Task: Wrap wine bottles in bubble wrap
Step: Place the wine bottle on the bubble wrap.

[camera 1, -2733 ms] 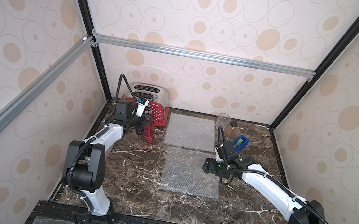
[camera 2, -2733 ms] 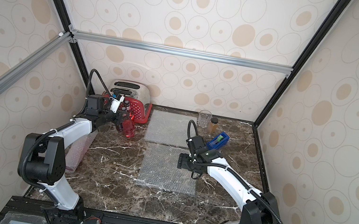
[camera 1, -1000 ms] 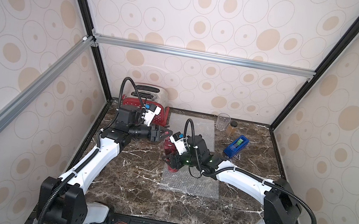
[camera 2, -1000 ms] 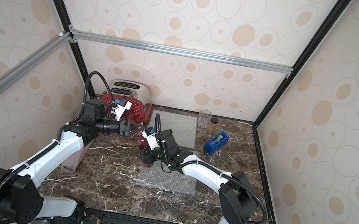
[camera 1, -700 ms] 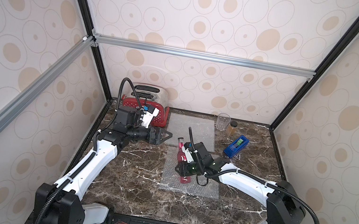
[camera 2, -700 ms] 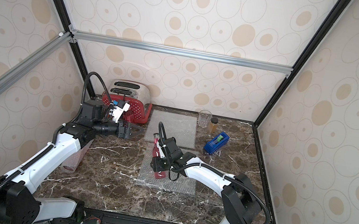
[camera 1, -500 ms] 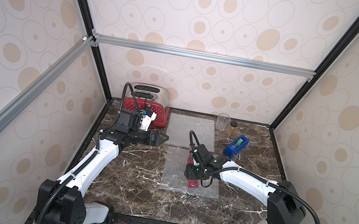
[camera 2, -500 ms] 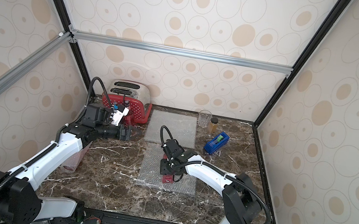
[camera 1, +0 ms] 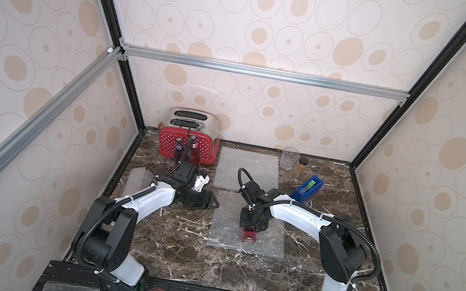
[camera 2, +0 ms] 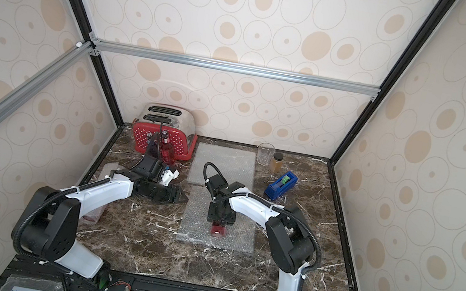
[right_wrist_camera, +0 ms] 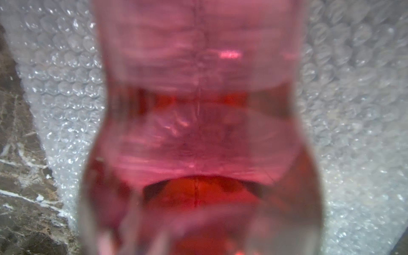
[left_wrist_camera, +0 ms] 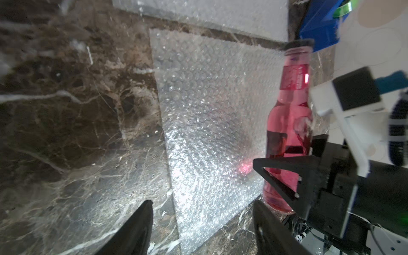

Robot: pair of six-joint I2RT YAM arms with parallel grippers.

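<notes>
A red-pink wine bottle (left_wrist_camera: 289, 123) with a dark cap is gripped near its base by my right gripper (camera 1: 253, 223), which is shut on it. It lies low over the middle of the near bubble wrap (camera 1: 245, 236) sheet, base (camera 2: 218, 230) toward the front. Whether it touches the sheet I cannot tell. It fills the right wrist view (right_wrist_camera: 198, 132). My left gripper (camera 1: 210, 203) hangs open and empty just left of that sheet (left_wrist_camera: 209, 110). Two more bottles, purple (camera 1: 178, 148) and red (camera 1: 194, 152), stand by the red basket.
A second bubble wrap sheet (camera 1: 248, 170) lies behind the first. At the back stand a toaster (camera 1: 191, 119), a red basket (camera 1: 167, 144), a clear glass (camera 1: 289, 158) and an amber jar (camera 1: 301, 166). A blue tape dispenser (camera 1: 308, 188) sits back right. A translucent bundle (camera 1: 138, 181) lies at the left edge.
My right gripper has carried the bottle from the sheet's left edge to its middle and lowered it. My left gripper has let go, pulled back and come forward beside the sheet.
</notes>
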